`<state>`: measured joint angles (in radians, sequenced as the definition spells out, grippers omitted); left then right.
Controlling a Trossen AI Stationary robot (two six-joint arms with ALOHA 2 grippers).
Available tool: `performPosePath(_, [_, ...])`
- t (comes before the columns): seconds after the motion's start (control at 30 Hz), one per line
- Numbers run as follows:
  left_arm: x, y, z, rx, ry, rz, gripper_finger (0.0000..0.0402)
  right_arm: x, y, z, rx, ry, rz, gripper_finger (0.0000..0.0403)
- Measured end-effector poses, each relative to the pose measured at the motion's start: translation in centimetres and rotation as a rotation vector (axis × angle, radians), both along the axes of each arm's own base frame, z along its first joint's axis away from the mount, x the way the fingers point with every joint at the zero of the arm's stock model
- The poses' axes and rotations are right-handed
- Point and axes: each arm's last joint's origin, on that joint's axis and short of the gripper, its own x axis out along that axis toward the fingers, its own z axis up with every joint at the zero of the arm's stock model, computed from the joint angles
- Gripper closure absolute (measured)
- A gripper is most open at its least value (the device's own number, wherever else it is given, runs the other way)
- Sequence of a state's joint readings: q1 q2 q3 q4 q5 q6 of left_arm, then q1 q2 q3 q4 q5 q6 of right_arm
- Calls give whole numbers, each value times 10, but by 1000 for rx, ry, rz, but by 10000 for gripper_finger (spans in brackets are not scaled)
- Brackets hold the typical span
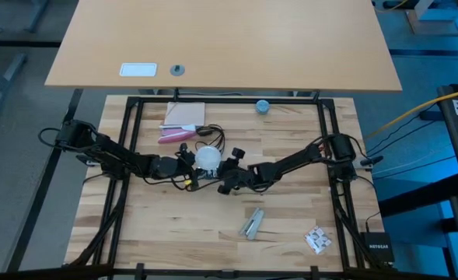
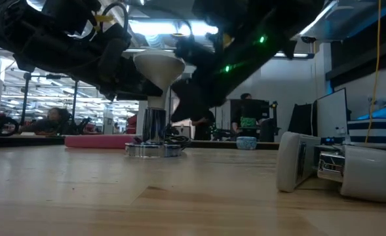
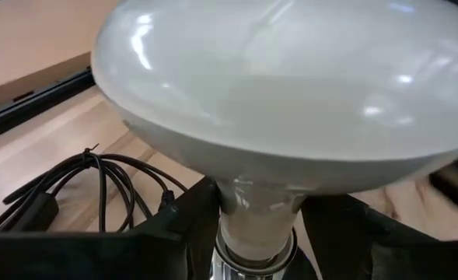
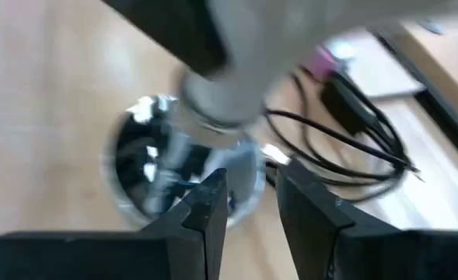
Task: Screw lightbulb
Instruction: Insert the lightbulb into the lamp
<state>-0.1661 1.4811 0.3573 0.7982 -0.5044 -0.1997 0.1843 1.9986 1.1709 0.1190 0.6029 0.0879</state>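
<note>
Here, from above: a white round lightbulb point(image 1: 208, 158) at the middle of the pale wood table point(image 1: 159, 225), with both dark arms bent low and meeting at it. Left gripper point(image 1: 188, 165) touching the bulb's left side, right gripper point(image 1: 225, 173) just right of it. Near edge: a grey-white stapler and a small crumpled packet point(image 1: 317, 240). Far edge: a little blue round thing point(image 1: 262, 106).

From table height: smooth white bulb point(image 2: 158, 69) standing upright, wide end up, narrow neck down on a shiny metal lamp base point(image 2: 153, 139) with a round foot. Dark arms crowded close on both sides.

From the left wrist: frosted, glossy bulb point(image 3: 283, 109) very near, its pale neck pinched between two black fingers point(image 3: 183, 222). Loose black cable point(image 3: 104, 183) on the wood behind.

From the right wrist: blurry grey neck point(image 4: 217, 89) over the shiny round base point(image 4: 147, 167). Right gripper point(image 4: 250, 198) fingers only a narrow gap apart, nothing between them.
</note>
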Motion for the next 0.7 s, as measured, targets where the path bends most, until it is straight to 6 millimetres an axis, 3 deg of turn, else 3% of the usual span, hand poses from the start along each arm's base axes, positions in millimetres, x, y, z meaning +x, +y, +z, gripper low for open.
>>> performPosePath(0.37, [1,0,2,-77,-45,1,243,-7,38,4,28,-10,131,288])
performPosePath(0.7, [11,-5,13,-120,-88,-60,243,-9,48,4,19,-1,162,288])
